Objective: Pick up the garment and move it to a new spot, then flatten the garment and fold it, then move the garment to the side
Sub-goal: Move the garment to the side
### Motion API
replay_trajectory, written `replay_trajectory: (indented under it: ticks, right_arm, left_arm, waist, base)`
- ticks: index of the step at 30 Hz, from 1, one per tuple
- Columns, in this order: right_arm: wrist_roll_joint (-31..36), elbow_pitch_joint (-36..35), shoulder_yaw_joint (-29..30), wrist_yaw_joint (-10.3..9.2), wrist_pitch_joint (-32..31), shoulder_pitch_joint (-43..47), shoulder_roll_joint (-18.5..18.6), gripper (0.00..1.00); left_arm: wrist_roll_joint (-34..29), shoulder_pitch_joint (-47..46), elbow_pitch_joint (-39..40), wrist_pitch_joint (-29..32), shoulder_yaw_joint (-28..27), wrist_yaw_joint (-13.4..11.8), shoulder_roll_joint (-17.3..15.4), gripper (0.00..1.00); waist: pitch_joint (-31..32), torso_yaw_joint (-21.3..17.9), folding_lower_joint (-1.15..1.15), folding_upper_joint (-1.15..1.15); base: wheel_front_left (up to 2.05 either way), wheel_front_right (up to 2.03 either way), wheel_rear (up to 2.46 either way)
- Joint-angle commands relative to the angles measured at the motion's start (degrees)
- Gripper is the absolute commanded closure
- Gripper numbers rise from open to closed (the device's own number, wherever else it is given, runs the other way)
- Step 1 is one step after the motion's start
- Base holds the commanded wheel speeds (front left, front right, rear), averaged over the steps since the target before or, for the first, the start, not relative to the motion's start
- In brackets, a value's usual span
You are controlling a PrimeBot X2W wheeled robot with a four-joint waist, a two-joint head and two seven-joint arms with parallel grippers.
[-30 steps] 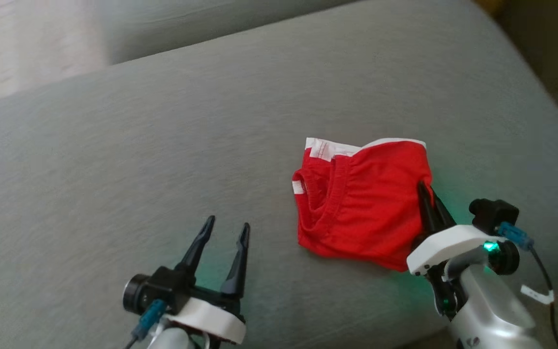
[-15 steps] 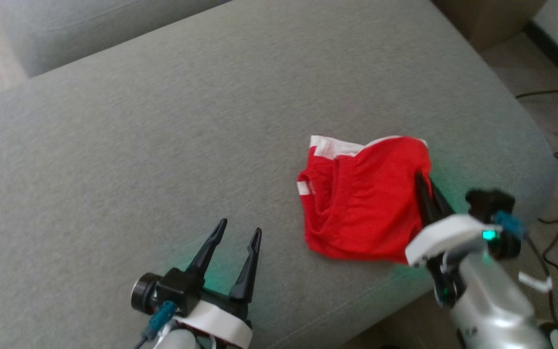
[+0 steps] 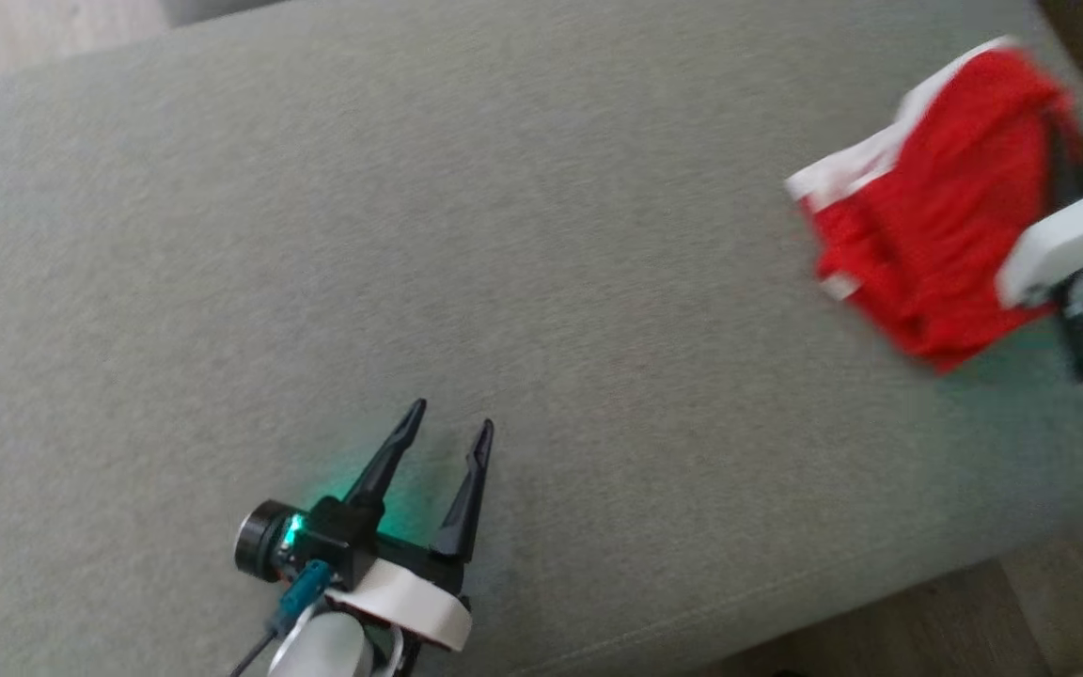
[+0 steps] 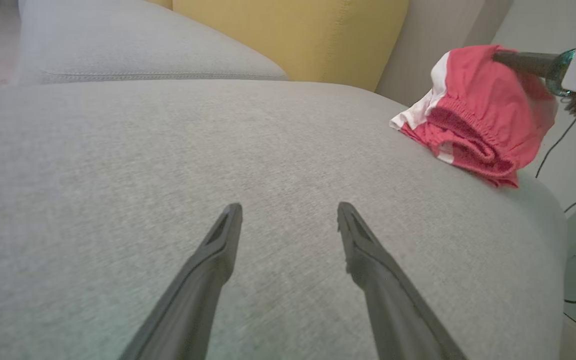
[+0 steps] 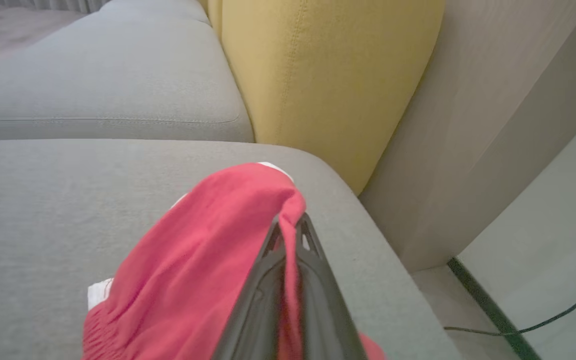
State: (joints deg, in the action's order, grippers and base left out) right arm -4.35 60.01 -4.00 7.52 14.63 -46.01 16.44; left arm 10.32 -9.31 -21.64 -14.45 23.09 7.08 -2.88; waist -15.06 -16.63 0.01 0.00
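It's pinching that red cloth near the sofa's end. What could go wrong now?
The right gripper pinches only a thin fold of the garment, so it may slip free. The garment lies bunched near the end of the cushion, so a slip could send it to the floor. The left gripper is open and well away, no help catching.

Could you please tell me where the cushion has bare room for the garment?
The grey cushion is bare from the open left tool across to the red garment and ahead to its far edge. It is crowded at the right end, where the shut right tool pinches the garment.
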Motion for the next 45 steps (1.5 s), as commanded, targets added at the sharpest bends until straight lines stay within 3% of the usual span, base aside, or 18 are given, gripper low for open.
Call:
replay_trajectory:
  ticks: [1,9,10,11,17,22,27,37,45]
  right_arm:
    - [1.47,-0.1,0.73,-0.03,0.23,-2.4,2.09,1.0]
    - [10.68,5.92,11.23,-0.03,-0.73,-7.17,7.95,1.0]
    - [11.69,6.05,12.87,-0.03,-0.7,-7.28,8.03,0.63]
    - [12.52,6.06,14.47,-0.03,-0.64,-7.32,7.79,0.0]
    - [15.29,2.77,19.29,-0.03,0.27,-6.94,3.04,0.0]
    - [13.13,-7.87,17.66,-0.03,0.35,-3.44,-3.79,0.0]
    - [9.07,-16.41,12.4,-0.03,0.36,5.64,-8.97,0.0]
    - [2.79,-24.03,7.43,-0.03,0.36,25.11,-13.25,0.0]
    - [-1.97,-25.31,3.84,-0.03,0.37,31.07,-13.54,0.0]
  left_arm:
    - [-0.5,-1.89,1.48,-0.55,-2.11,0.12,0.01,0.0]
    - [-1.21,-2.88,2.14,-0.55,-2.8,0.33,0.01,0.0]
    - [-1.26,-2.94,2.15,-0.55,-2.98,0.35,0.01,0.0]
    - [-1.35,-3.0,2.13,-0.55,-3.17,0.36,0.01,0.0]
    - [-1.11,-2.91,1.92,-0.55,-4.79,0.39,0.01,0.0]
    - [-1.33,-2.55,1.48,-0.55,-7.41,0.1,0.01,0.0]
    - [-0.48,-1.31,1.21,-0.55,-10.42,-1.89,0.01,0.0]
    - [-0.56,3.46,-0.94,-0.55,-16.75,-4.04,0.01,0.0]
    - [-0.34,5.45,-1.18,-0.55,-19.54,-4.92,0.01,0.0]
  waist:
    - [-1.72,2.21,-0.01,0.0]
    - [-3.57,4.94,-0.01,0.0]
    - [-3.62,5.02,-0.01,0.0]
    - [-3.64,5.06,-0.01,0.0]
    - [-2.47,4.92,-0.01,0.0]
    - [-0.05,5.78,-0.01,0.0]
    - [3.96,8.47,-0.01,0.0]
    - [11.59,15.7,-0.01,0.0]
    - [13.95,17.58,-0.01,0.0]
  base:
    - [0.0,0.0,0.0]
    - [0.0,0.0,0.0]
    - [0.0,0.0,0.0]
    - [0.0,0.0,0.0]
    - [0.0,0.0,0.0]
    - [0.0,0.0,0.0]
    - [0.0,0.0,0.0]
    - [0.0,0.0,0.0]
    - [0.0,0.0,0.0]
